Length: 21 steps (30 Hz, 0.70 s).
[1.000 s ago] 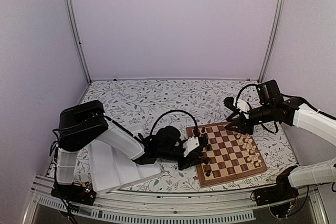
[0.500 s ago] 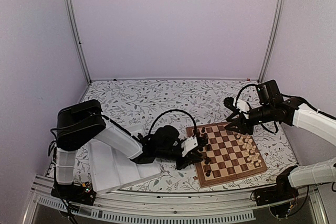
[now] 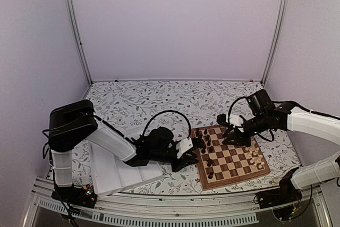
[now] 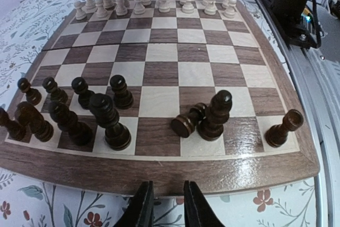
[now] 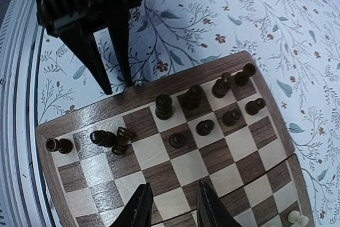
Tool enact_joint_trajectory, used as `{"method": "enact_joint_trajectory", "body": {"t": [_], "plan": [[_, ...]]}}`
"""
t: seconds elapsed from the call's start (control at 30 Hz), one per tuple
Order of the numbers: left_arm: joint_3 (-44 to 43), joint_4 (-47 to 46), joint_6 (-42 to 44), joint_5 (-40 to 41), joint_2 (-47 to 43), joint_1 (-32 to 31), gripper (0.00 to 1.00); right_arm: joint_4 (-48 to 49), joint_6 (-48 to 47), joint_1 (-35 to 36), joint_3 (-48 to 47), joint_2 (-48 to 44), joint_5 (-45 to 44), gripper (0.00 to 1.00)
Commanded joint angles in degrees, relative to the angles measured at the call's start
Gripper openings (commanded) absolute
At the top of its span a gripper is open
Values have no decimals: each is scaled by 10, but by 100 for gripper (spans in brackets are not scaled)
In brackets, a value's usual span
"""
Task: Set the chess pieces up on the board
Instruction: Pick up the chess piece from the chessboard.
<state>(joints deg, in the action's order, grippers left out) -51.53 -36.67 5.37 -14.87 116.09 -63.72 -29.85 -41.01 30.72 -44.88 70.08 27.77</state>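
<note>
The board (image 3: 234, 159) lies at the right of the table. Several dark chess pieces (image 4: 109, 115) stand in its two rows nearest my left gripper (image 4: 163, 207). One dark piece (image 4: 187, 123) lies on its side against a tall standing one (image 4: 217, 114). Pale pieces (image 4: 159, 2) line the far side. My left gripper hovers just off the board's edge, its jaws narrowly apart and empty. Above the board's middle squares (image 5: 175, 166), my right gripper (image 5: 171, 206) is open with nothing in it, and the toppled piece (image 5: 121, 141) is to its left.
A white ridged tray (image 3: 114, 168) lies flat by the left arm near the table's front edge. The left arm (image 3: 159, 144) stretches low across the floral tablecloth to the board. Metal frame posts (image 3: 74, 25) stand at the back corners.
My left gripper has drawn back leftward off the board's edge. My right gripper has moved left, out over the board toward the dark pieces, and its jaws have narrowed a little.
</note>
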Motion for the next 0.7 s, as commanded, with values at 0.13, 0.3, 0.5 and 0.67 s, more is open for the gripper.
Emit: {"method": "enact_joint_trajectory", "body": {"t": [0.13,0.3,0.5,0.67], "plan": [[60,-51,-19,62,-97,6,25,-3,-19,88,29,66,-64,29],[86,-54,-21,88,-142,6,26,7,-15,119,25,102,-72,33],[104,-54,-25,104,-160,6,27,13,-11,134,7,134,-76,34],[109,-57,-28,106,-159,6,27,15,-9,149,-8,155,-74,35]]}}
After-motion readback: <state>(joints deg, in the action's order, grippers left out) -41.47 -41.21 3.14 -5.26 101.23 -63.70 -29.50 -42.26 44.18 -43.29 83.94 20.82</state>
